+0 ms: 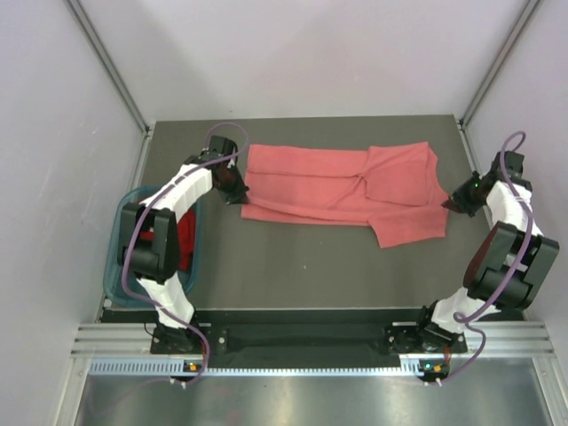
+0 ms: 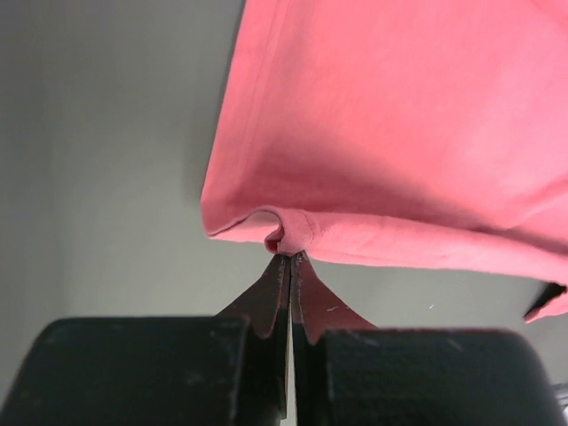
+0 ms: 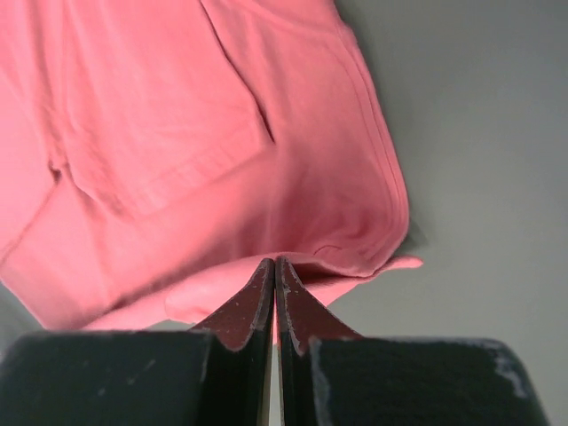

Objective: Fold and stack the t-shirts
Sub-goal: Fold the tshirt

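A light salmon-pink t-shirt (image 1: 337,182) lies stretched sideways across the dark table, its front half partly folded over. My left gripper (image 1: 238,191) is at the shirt's left edge. In the left wrist view the gripper (image 2: 290,257) is shut on a small pucker of the shirt's hem (image 2: 297,232). At the shirt's right edge sits my right gripper (image 1: 448,204). The right wrist view shows that gripper (image 3: 274,262) shut on the curled edge of the shirt (image 3: 177,133). A deep red t-shirt (image 1: 186,240) lies in the basket, partly hidden by the left arm.
A teal plastic basket (image 1: 115,257) stands at the table's left edge beside the left arm. Pale walls close in the back and both sides. The table (image 1: 311,266) shows bare dark surface in front of the shirt.
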Robot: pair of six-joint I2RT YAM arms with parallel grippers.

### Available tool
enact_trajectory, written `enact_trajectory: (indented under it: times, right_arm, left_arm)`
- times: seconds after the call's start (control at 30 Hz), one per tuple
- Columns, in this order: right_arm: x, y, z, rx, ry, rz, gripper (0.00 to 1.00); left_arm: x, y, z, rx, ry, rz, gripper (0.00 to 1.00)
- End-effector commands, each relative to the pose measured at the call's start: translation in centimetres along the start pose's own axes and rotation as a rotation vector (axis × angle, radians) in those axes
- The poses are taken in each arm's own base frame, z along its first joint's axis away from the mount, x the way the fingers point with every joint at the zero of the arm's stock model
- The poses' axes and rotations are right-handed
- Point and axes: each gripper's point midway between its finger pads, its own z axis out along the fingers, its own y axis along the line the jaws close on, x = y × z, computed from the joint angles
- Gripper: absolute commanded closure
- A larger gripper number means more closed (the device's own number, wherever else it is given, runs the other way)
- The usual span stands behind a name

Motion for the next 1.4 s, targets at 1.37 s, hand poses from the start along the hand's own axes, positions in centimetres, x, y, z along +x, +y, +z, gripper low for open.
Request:
enact_trajectory:
  times: [1.37]
  right_arm:
    - [-9.6, 7.7, 4.3, -0.180, -0.046, 0.096, 1.00]
  left_arm:
    - [-9.6, -2.8, 4.1, 0.054, -0.042, -0.036, 1.00]
